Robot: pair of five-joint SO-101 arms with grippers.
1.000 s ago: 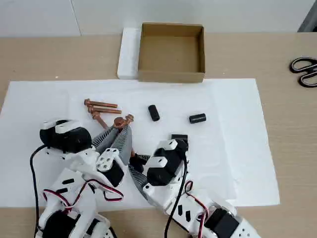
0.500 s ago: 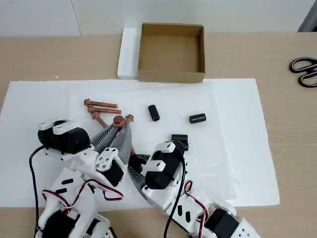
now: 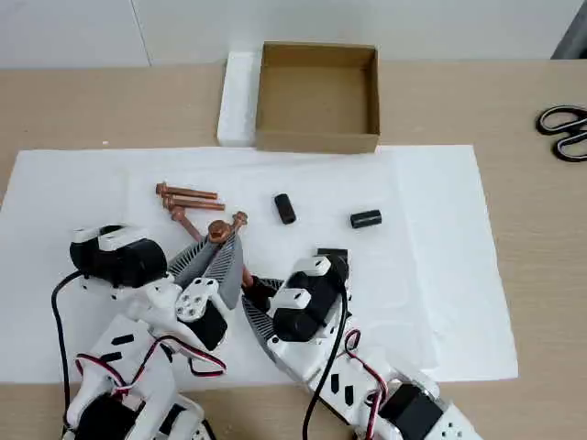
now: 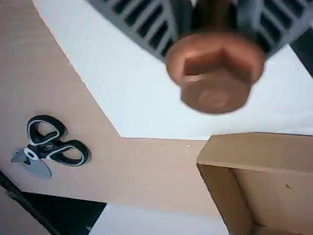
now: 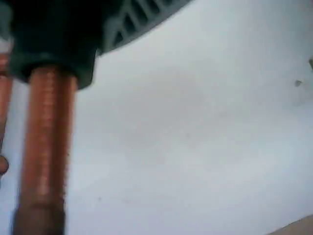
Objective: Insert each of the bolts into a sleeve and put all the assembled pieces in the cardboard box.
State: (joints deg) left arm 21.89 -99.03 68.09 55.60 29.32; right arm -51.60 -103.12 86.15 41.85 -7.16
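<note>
My left gripper is shut on a copper bolt, whose hex head sticks out past the ribbed fingers. My right gripper is shut on a black sleeve. The bolt's threaded shaft enters the sleeve's end. Several loose bolts lie on the white paper just beyond the left arm. Two loose sleeves lie mid-paper, and a third sleeve is partly hidden by the right arm. The cardboard box stands open at the far edge of the paper.
A white foam block leans against the box's left side. Black-handled scissors lie at the table's far right edge. The white paper sheet covers the work area, and its right part is bare.
The held bolt's head has dropped slightly toward the near edge. The right arm dipped back, then came forward again with the sleeve. Loose parts have not moved.
</note>
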